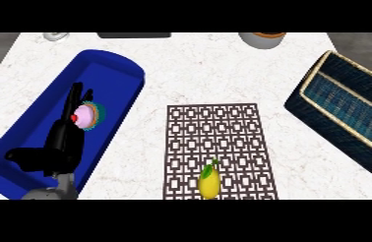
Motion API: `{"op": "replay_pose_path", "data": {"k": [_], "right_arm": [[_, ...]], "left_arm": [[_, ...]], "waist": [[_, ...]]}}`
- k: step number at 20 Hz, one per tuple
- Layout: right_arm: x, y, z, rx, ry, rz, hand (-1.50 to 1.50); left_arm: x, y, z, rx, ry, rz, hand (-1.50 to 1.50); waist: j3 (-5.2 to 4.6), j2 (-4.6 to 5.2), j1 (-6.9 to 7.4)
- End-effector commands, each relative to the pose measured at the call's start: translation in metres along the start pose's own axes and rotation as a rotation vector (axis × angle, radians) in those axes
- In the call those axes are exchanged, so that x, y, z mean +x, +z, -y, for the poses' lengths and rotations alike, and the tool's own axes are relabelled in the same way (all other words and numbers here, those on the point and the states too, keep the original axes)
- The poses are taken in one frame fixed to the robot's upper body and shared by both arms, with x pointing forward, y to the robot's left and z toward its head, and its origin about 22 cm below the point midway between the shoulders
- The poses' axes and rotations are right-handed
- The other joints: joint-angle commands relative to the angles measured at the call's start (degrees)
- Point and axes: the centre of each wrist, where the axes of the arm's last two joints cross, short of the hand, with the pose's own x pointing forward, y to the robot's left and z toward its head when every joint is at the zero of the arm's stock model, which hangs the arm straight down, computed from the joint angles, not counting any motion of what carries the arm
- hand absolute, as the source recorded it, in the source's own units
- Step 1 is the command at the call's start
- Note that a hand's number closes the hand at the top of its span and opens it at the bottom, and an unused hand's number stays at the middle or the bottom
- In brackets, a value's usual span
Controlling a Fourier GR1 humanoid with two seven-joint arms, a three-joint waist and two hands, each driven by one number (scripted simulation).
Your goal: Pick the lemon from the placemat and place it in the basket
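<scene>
One white marbled counter [189,74] bears placemat [218,133], blue tray [98,76] and dark basket [323,123]

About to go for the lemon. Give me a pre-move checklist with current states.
1. Lemon lies on placemat, near its lower edge: ok.
2. Lemon untouched by any hand: ok.
3. Basket at right, opening upward: ok. Its contents: cannot tell, partly cut off.
4. Left hand open: ok, but it is over the tray, by the cupcake, apart from the lemon.
5. Right hand in view: not ok, it does not show.
</scene>
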Motion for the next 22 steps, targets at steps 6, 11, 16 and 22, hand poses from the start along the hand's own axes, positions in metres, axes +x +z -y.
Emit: {"op": "replay_pose_path", "data": {"k": [6, 11, 16, 22], "right_arm": [[0.061, 0.052, 0.057, 0.161, 0.093, -0.083, -1.5], [0.093, 0.047, 0.068, 0.119, 0.191, -0.115, -1.5], [0.108, 0.044, 0.06, 0.143, 0.293, -0.191, -1.5], [0.108, 0.044, 0.038, 0.217, 0.256, -0.162, -1.5]], "left_arm": [[0.008, -0.003, 0.016, -0.052, 0.013, 0.012, 0.0], [0.002, 0.009, 0.006, -0.052, 0.01, 0.011, 0.0], [0.005, 0.014, 0.011, -0.052, 0.011, 0.008, 0.0], [0.0, 0.007, 0.014, -0.048, 0.021, 0.006, 0.0]], "waist": [[0.17, 1.08, 2.64], [0.33, 0.75, 3.33], [0.43, 0.59, 3.49], [0.57, 0.42, 2.44]]}}
